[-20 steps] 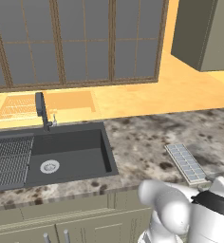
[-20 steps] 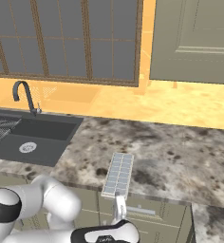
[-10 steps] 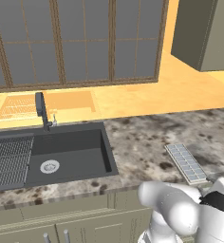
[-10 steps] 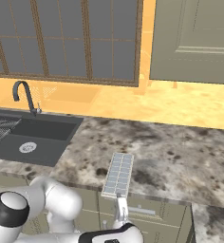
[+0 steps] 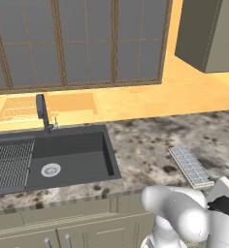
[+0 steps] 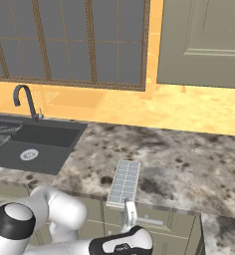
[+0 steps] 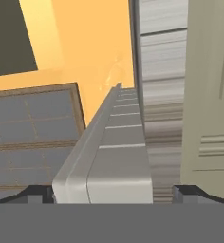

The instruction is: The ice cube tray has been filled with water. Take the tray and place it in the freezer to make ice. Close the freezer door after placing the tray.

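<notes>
The ice cube tray (image 5: 190, 165) (image 6: 125, 182) lies flat on the speckled counter (image 6: 189, 164), its near end at the front edge. Its small square cells hold pale blue water (image 5: 187, 162). My gripper (image 6: 130, 215) (image 5: 222, 186) is open at the tray's near end, level with the counter edge. In the hand view the tray (image 7: 118, 142) runs away from me edge-on, its near end between my open gripper (image 7: 115, 193) fingertips (image 7: 35, 192), with a gap only on the right. The freezer and its door are out of view.
A dark sink (image 5: 73, 155) with a faucet (image 5: 41, 111) and a ribbed rack (image 5: 9, 162) lies to the left. A wall cabinet (image 6: 204, 40) hangs above the right of the counter. Beige base cabinets (image 6: 159, 224) stand under the counter edge.
The arm has shifted only slightly. The tray has not moved and the jaws stay open.
</notes>
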